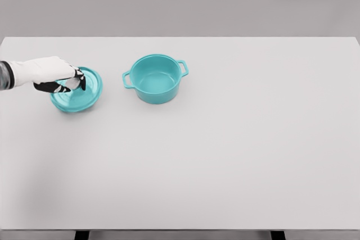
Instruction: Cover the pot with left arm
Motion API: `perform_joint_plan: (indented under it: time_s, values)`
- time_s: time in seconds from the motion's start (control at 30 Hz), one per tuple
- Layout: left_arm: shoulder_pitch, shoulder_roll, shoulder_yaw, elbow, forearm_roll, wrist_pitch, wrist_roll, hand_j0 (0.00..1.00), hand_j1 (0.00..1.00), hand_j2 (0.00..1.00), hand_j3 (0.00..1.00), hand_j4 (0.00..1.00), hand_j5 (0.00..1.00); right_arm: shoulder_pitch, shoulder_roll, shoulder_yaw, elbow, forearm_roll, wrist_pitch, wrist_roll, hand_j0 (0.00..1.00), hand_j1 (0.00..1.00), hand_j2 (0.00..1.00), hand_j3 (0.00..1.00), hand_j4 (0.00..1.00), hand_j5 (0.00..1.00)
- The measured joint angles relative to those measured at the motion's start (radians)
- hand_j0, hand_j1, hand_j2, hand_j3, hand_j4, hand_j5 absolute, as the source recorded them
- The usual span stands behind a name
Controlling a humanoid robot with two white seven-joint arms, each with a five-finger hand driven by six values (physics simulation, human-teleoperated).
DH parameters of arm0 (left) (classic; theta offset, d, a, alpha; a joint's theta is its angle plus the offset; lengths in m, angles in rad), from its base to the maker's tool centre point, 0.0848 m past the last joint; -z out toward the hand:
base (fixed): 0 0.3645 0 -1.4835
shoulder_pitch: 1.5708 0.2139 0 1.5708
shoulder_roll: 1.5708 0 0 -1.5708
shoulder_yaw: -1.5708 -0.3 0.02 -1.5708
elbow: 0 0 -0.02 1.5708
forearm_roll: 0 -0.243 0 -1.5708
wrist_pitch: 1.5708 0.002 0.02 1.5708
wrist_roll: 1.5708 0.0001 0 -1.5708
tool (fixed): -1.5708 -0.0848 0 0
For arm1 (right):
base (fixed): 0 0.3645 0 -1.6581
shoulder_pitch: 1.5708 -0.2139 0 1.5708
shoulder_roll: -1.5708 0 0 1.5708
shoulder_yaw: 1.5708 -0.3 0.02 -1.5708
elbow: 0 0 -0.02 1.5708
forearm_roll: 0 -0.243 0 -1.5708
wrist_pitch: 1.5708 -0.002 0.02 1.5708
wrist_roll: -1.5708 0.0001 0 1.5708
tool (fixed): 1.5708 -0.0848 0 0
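Observation:
A teal pot (156, 79) with two side handles stands uncovered on the white table (225, 155), left of the middle. Its teal lid (85, 97) lies on the table farther left, about a hand's width from the pot. My left hand (75, 81) comes in from the left edge and sits on top of the lid. Its fingers (82, 78) are curled around the knob at the lid's centre, which they hide. The right arm is out of view.
The table's far edge runs just behind the pot and lid. Only the pot and the lid stand on the table.

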State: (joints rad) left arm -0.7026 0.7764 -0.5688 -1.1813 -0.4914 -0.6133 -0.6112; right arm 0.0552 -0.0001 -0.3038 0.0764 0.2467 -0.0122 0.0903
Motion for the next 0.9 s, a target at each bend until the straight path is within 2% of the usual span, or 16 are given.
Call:
perform_joint_plan:
  time_s: [0.53, 0.9]
  values:
    - [-0.038, 0.033, -0.006, -0.099, 0.028, 0.0, 0.0, 0.53, 0.53, 0.53, 0.53, 0.53, 0.53, 0.0, 0.0, 0.0, 0.0, 0.0, 0.0, 0.0, 1.0, 1.0, 1.0, 1.0, 1.0, 1.0]
    - [-0.112, -0.006, -0.048, -0.128, 0.027, 0.0, 0.0, 0.53, 0.53, 0.53, 0.53, 0.53, 0.53, 0.0, 0.0, 0.0, 0.0, 0.0, 0.0, 0.0, 1.0, 1.0, 1.0, 1.0, 1.0, 1.0]
